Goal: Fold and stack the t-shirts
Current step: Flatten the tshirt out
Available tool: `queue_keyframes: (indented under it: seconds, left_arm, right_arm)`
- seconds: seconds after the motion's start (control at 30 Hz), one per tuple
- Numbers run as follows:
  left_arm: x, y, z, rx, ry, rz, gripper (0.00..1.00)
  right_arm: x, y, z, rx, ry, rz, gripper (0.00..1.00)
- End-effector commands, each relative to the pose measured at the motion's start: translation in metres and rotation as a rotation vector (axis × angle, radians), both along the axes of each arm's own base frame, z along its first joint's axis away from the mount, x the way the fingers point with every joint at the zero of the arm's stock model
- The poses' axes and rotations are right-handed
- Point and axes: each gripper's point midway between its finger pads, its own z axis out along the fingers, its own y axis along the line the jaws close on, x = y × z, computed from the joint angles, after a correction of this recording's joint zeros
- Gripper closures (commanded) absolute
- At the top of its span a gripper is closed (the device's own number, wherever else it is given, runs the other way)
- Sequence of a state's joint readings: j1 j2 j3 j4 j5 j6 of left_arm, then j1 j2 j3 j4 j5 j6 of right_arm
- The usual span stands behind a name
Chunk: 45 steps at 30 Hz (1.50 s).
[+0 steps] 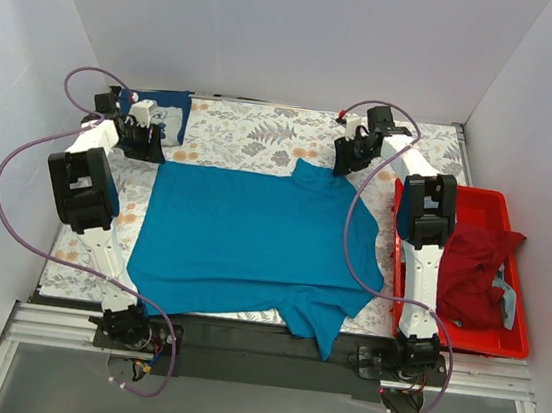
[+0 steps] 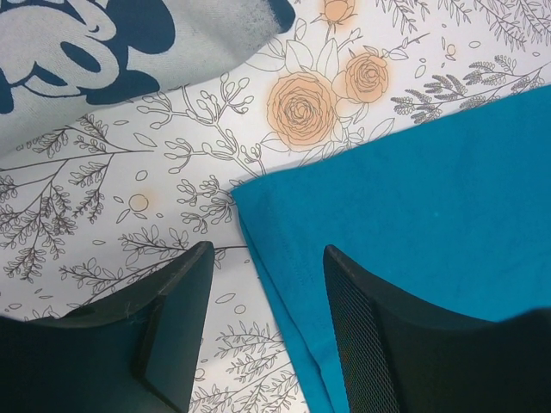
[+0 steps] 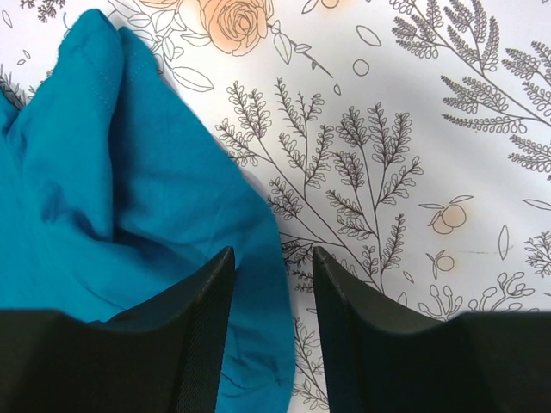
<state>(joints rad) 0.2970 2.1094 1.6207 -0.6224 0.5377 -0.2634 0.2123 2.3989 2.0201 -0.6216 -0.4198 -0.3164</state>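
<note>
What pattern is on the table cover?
Table cover: grey leaf outlines and orange roses on white; left wrist view.

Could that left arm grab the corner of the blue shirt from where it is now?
Probably yes. The left tool is open over a corner of the teal shirt, one finger either side of the hem, and nothing lies between them and the cloth.

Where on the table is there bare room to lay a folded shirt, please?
The far strip of table between the navy shirt and the right gripper is bare. The teal shirt fills the middle; the bin holds clothes.
</note>
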Motion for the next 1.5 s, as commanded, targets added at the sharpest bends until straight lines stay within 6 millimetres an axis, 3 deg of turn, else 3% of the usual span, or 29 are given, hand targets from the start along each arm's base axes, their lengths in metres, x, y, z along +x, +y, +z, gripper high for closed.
queue_keyframes:
  seconds: [0.0,0.1,0.23,0.47,0.57,0.77,1.0,1.07,1.17,1.33,1.47]
  left_arm:
    - [0.015,0.000,0.016,0.024,-0.060,-0.035,0.47]
    - [0.013,-0.011,0.014,0.013,-0.085,-0.142,0.48]
    - [0.004,-0.026,0.007,0.084,-0.130,-0.334,0.48]
    - [0.016,-0.032,-0.008,0.190,-0.182,-0.496,0.50]
    - [0.025,-0.028,-0.012,0.214,-0.186,-0.519,0.50]
    - [0.023,-0.019,-0.034,0.276,-0.148,-0.570,0.50]
    - [0.014,-0.021,-0.046,0.297,-0.131,-0.618,0.64]
    - [0.015,-0.021,-0.046,0.299,-0.132,-0.622,0.66]
    - [0.017,-0.022,-0.044,0.296,-0.143,-0.623,0.78]
    - [0.032,-0.026,-0.021,0.284,-0.215,-0.602,1.00]
    - [0.040,-0.029,0.000,0.279,-0.280,-0.578,1.00]
  right_arm:
    - [0.008,0.005,-0.004,-0.010,-0.025,0.021,0.53]
    - [0.002,0.006,-0.009,-0.014,-0.014,0.044,0.64]
    - [0.002,-0.001,-0.008,-0.033,-0.029,0.053,0.98]
    - [0.012,-0.004,0.006,-0.014,-0.059,0.036,0.99]
    - [0.015,-0.004,0.013,-0.010,-0.075,0.032,0.99]
    - [0.028,-0.011,0.024,-0.013,-0.113,0.004,0.99]
    - [0.039,-0.021,0.030,-0.025,-0.141,-0.027,0.99]
    - [0.041,-0.022,0.032,-0.026,-0.148,-0.031,0.99]
    - [0.042,-0.023,0.035,-0.025,-0.155,-0.035,0.99]
    - [0.050,-0.023,0.054,-0.009,-0.201,-0.039,0.99]
    - [0.059,-0.026,0.079,0.010,-0.257,-0.051,0.99]
